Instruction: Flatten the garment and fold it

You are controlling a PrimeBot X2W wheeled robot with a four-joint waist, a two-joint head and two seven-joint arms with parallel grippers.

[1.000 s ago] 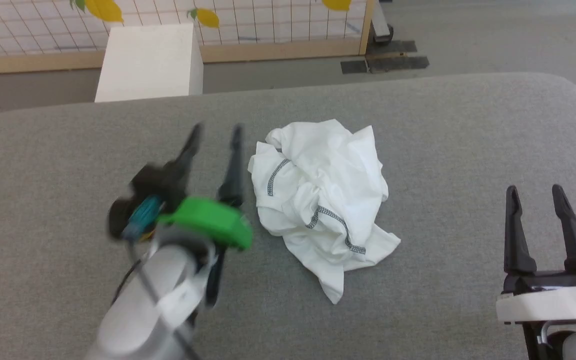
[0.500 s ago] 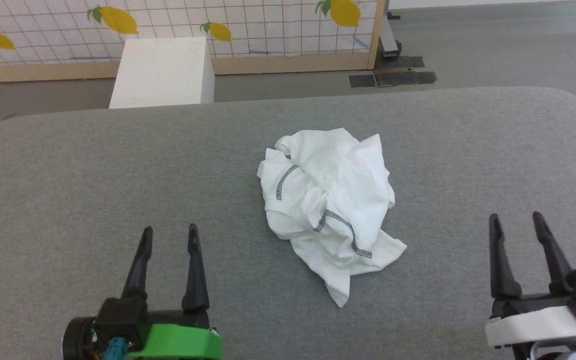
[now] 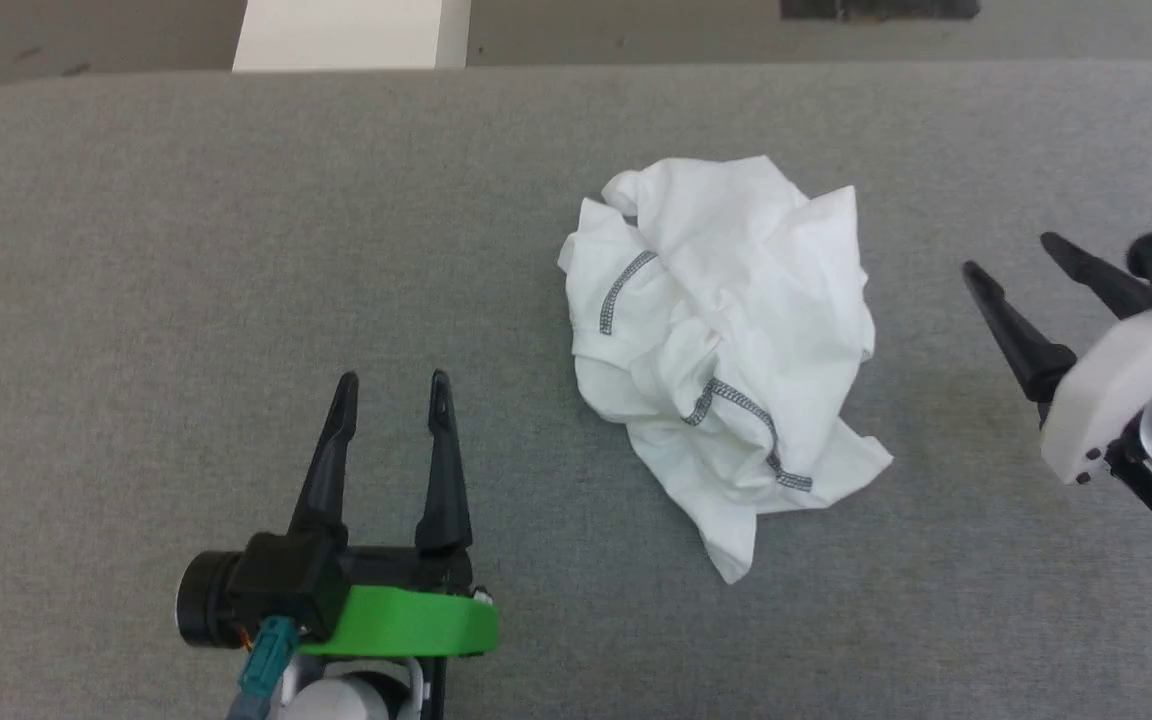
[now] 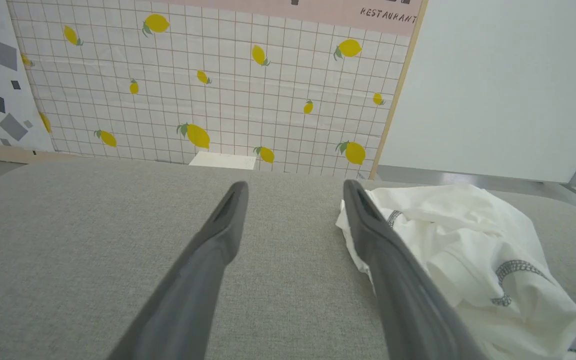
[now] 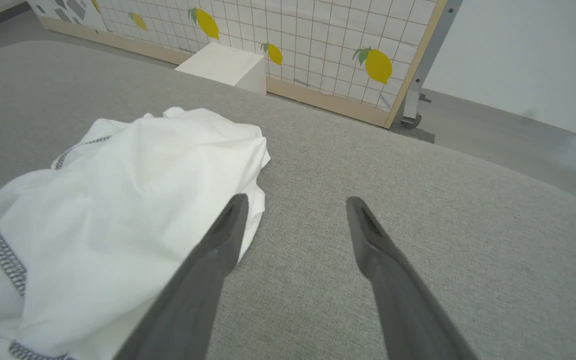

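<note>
White thin fabric: the garment [image 3: 721, 340] lies crumpled in a heap near centre of the grey padded surface [image 3: 186, 250], between the two grippers, touching neither. Dark zigzag stitching [image 3: 741, 400] visible on two seams; label not seen.

Assessment: light, soft, no stiffness. Will drape & collapse when lifted, and prob. drag rather than slide on the felt-like top. Not fragile, but one pinch may take several layers at once.

Best holds, in my judgement: the free pointed corner [image 3: 731, 565] at the near edge & the stitched hem flap [image 3: 856, 470] beside it. Both look like loose edges, easy to trace.

Left gripper [image 3: 392, 377]: fingers spread wide, empty, near-left of heap, apart from it. Right gripper [image 3: 1006, 253]: also wide, nothing held, to the right, tips angled toward the cloth.

Flattening not yet begun.
</note>
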